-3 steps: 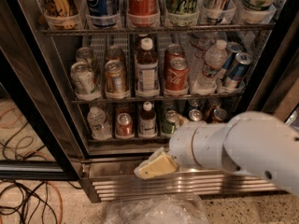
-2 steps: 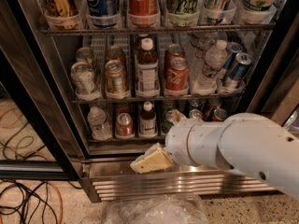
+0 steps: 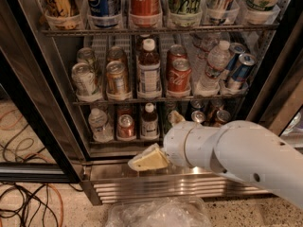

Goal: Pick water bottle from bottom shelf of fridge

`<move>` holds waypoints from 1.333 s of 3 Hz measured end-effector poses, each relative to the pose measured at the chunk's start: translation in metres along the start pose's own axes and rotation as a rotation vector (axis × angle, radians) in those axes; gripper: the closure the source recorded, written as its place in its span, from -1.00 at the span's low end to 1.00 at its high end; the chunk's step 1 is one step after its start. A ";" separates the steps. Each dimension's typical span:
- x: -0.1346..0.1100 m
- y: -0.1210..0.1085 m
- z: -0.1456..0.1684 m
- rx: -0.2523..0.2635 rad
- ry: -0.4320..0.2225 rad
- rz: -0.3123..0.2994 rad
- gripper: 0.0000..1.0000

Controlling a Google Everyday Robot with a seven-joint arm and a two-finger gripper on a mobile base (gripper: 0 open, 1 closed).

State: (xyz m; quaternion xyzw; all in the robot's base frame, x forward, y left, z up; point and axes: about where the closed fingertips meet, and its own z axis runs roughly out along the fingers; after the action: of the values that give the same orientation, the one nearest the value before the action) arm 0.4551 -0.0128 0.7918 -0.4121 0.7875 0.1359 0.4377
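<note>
The water bottle point(image 3: 98, 124), small, clear and ribbed with a white cap, stands at the left end of the bottom shelf point(image 3: 110, 141) of the fridge point(image 3: 165, 185). My gripper point(image 3: 156, 143) is open and empty, low in front of the fridge's steel base. One cream finger point(image 3: 147, 159) points left below the shelf edge and the other point(image 3: 175, 117) reaches up in front of the shelf's middle lanes. The gripper is to the right of and below the water bottle, apart from it. My white arm hides the shelf's right part.
Beside the water bottle stand a red can point(image 3: 126, 126) and a white-capped dark drink bottle point(image 3: 149, 120). The rack above holds cans, a dark bottle point(image 3: 148, 70) and a taller clear bottle point(image 3: 212, 65). The open door frame point(image 3: 33, 122) is at left, cables point(image 3: 28, 200) and a plastic bag point(image 3: 156, 214) lie on the floor.
My gripper and arm have moved a little left and in, closer to the bottom shelf's front edge. The bottles and cans have not moved.
</note>
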 end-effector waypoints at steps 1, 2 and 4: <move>0.007 -0.021 0.023 0.073 -0.112 0.066 -1.00; 0.024 -0.051 0.028 0.201 -0.193 0.018 -1.00; 0.033 -0.044 0.068 0.235 -0.314 -0.065 -1.00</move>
State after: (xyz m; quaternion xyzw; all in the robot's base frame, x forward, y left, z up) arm 0.5185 -0.0185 0.7326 -0.3570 0.7064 0.0914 0.6043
